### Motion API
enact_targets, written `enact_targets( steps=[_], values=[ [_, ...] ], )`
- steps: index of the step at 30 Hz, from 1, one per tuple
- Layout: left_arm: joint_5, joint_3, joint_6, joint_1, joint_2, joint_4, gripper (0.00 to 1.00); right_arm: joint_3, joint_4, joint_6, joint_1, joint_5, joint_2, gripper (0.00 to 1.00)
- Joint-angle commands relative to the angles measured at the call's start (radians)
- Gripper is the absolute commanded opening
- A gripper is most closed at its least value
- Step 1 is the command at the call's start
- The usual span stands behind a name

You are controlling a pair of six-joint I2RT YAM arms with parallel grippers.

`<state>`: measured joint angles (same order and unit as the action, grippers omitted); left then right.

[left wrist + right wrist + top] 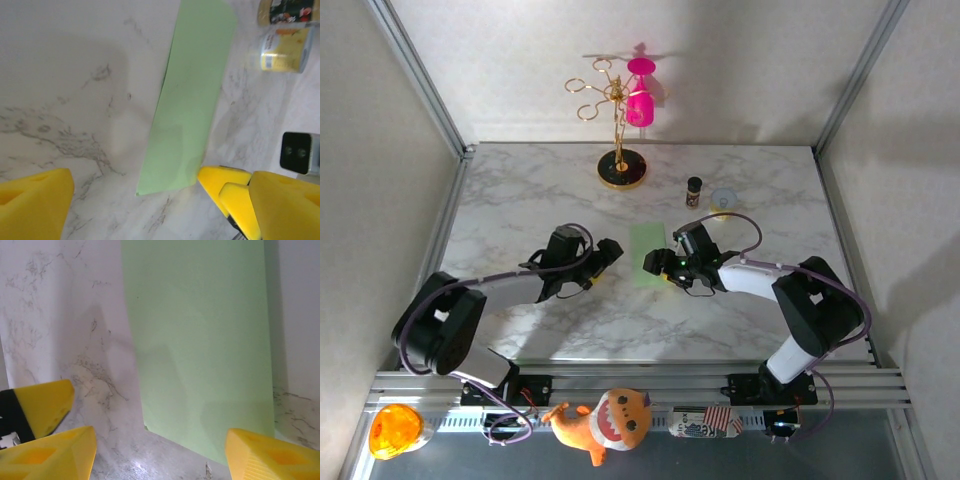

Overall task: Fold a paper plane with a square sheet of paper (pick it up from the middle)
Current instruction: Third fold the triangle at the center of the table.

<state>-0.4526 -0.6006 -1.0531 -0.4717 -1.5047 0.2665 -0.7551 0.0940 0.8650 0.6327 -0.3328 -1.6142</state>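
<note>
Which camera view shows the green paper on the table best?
The left wrist view: the green paper is close, nearly full length. The top external view shows it whole but small; the right wrist view cuts off its far part.

The thin pale green square sheet of paper (200, 340) looks matt and smooth (no gloss anywhere). The white, grey-veined marble-look tabletop (60, 75) carries a soft sheen. The right gripper's (155, 440) wedge-shaped yellow pads (270, 455) look matt and finely ribbed. At twelve o'clock, the thin gold wire stand (617, 120) shines like polished metal.

Left hand (610, 252), right hand (656, 263) spread, tips facing.
</note>
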Motion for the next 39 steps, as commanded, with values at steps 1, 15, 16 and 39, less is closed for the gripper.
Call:
enact_targets(
  steps=[1, 15, 16, 39],
  values=[
    [-0.042, -0.012, -0.052, -0.028, -0.027, 0.049, 0.86, -0.028, 0.007, -0.006, 0.003, 0.026, -0.01, 0.69],
    [-0.063, -0.037, -0.117, -0.118, -0.114, 0.128, 0.74, -0.133, -0.048, -0.077, -0.014, 0.094, -0.114, 0.69],
    [-0.064, -0.04, -0.122, -0.124, -0.12, 0.133, 0.73, -0.132, -0.051, -0.077, -0.014, 0.095, -0.121, 0.68],
    [-0.08, -0.089, -0.127, -0.147, -0.223, 0.145, 0.45, -0.09, -0.085, -0.038, -0.025, 0.104, -0.154, 0.63]
  ],
)
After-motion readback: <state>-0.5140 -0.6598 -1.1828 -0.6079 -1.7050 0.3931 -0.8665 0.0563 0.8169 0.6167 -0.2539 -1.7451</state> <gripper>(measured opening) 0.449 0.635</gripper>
